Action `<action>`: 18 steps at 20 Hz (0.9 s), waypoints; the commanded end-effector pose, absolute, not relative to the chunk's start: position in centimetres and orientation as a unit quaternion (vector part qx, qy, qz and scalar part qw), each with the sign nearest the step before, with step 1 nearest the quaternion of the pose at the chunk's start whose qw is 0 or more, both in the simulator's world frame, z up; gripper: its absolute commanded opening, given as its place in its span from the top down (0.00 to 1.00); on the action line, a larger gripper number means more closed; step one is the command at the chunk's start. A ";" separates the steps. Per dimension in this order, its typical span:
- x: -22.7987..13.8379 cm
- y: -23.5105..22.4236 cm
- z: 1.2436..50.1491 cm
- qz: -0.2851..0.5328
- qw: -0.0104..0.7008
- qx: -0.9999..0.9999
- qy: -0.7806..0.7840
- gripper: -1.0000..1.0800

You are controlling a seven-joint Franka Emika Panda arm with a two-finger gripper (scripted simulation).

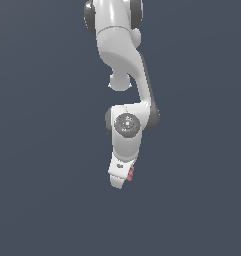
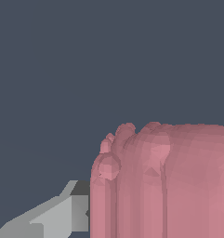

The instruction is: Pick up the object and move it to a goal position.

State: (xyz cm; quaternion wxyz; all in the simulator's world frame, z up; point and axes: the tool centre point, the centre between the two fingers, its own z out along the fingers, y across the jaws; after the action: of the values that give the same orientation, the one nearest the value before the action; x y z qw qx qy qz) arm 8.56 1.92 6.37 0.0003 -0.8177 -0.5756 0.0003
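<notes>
Exterior view: I see the white, glossy, jointed robot arm (image 1: 123,65) reaching down from the upper edge against a plain dark slate-blue background (image 1: 42,150). Below its round grey-faced wrist joint (image 1: 127,125) sits the white gripper (image 1: 123,181), tilted slightly from vertical. Only a thin strip of the small pinkish-red ribbed lump (image 1: 131,173) shows, at the gripper's edge toward the exterior view's right. Wrist view: I find the ribbed lump (image 2: 164,181) filling much of the picture, its layered ridges running lengthwise, with one grey finger (image 2: 53,216) just beside it. The gripper appears closed on the lump, though finger contact is largely hidden from me.
</notes>
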 end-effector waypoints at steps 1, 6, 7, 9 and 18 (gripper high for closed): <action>8.6 1.9 6.4 0.000 0.000 -0.818 -0.576 1.00; 8.6 1.9 6.4 0.000 0.000 -0.818 -0.576 1.00; 8.6 1.9 6.4 0.000 0.000 -0.818 -0.576 1.00; 8.6 1.9 6.4 0.000 0.000 -0.818 -0.576 1.00; 8.5 1.9 8.6 0.000 0.000 -0.818 -0.576 1.00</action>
State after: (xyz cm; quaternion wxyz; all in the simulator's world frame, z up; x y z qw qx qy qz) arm 8.50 1.86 7.81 0.0007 -0.8178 -0.5755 0.0010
